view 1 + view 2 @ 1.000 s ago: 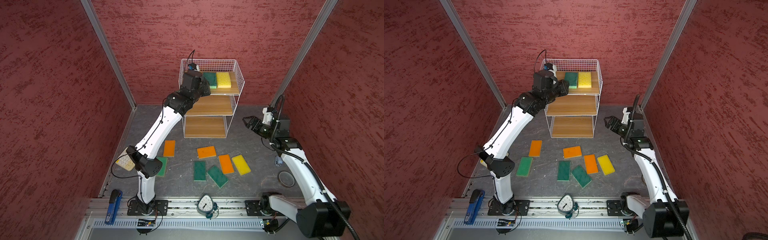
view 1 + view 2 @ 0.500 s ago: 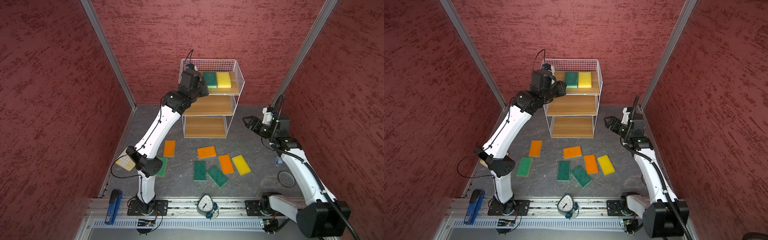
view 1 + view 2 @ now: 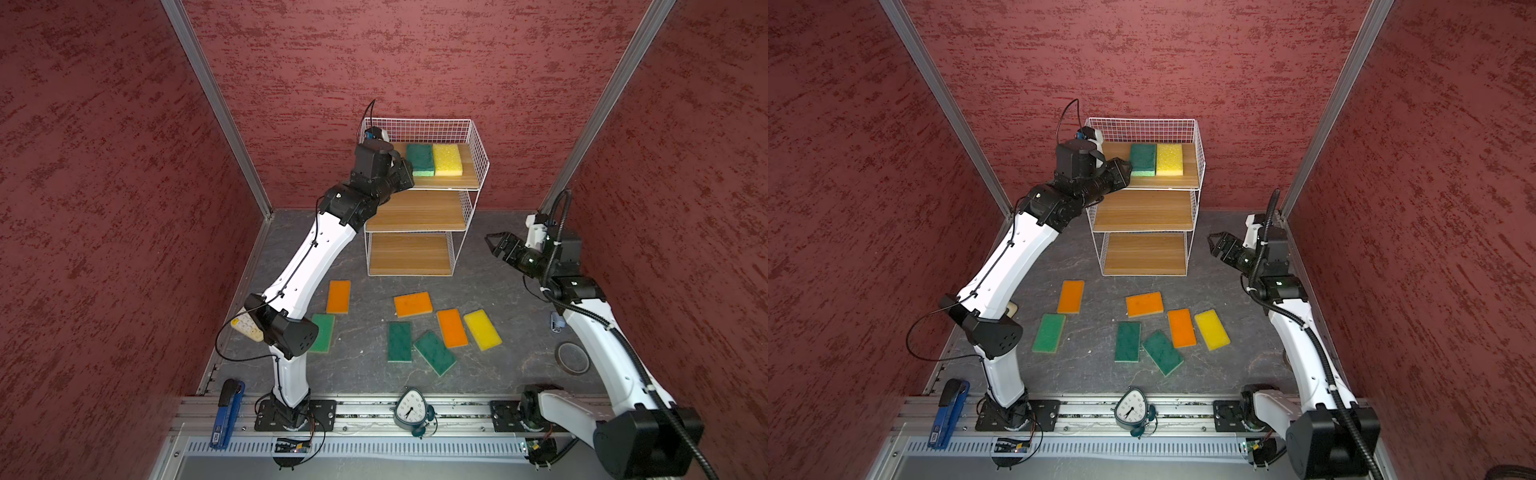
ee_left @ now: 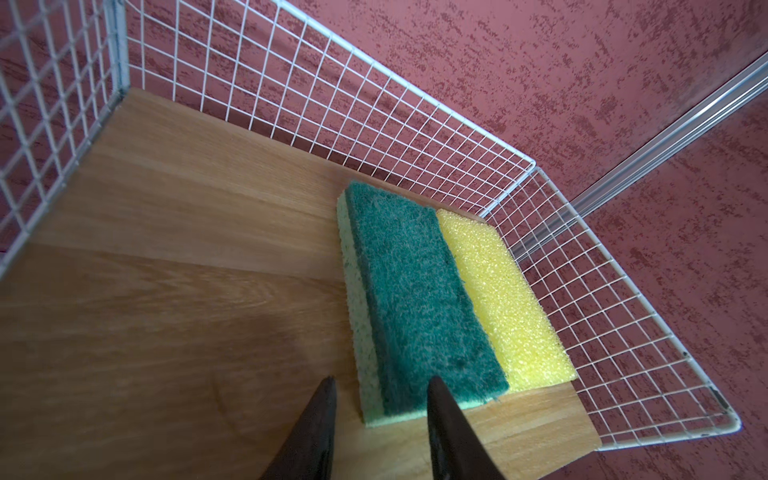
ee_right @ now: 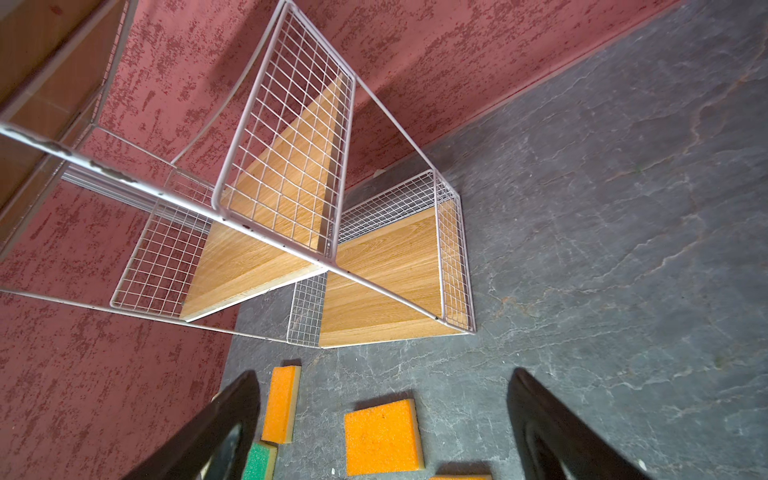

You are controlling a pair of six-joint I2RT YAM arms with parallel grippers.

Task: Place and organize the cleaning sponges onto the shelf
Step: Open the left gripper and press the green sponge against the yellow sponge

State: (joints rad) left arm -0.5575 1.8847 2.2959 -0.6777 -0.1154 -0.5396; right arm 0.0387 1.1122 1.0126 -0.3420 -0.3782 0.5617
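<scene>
Reaching over the white wire-grid shelf with three wooden boards point(image 3: 415, 216), my left gripper point(image 4: 380, 384) has its jaws apart and empty. It is at the near end of a dark green rectangular foam sponge point(image 4: 415, 299), which lies flat on the top board touching a yellow foam sponge point(image 4: 507, 299). My right gripper point(image 5: 382, 374) hangs wide open, empty, beside the shelf. Seven loose sponges point(image 3: 413, 304) lie before it.
</scene>
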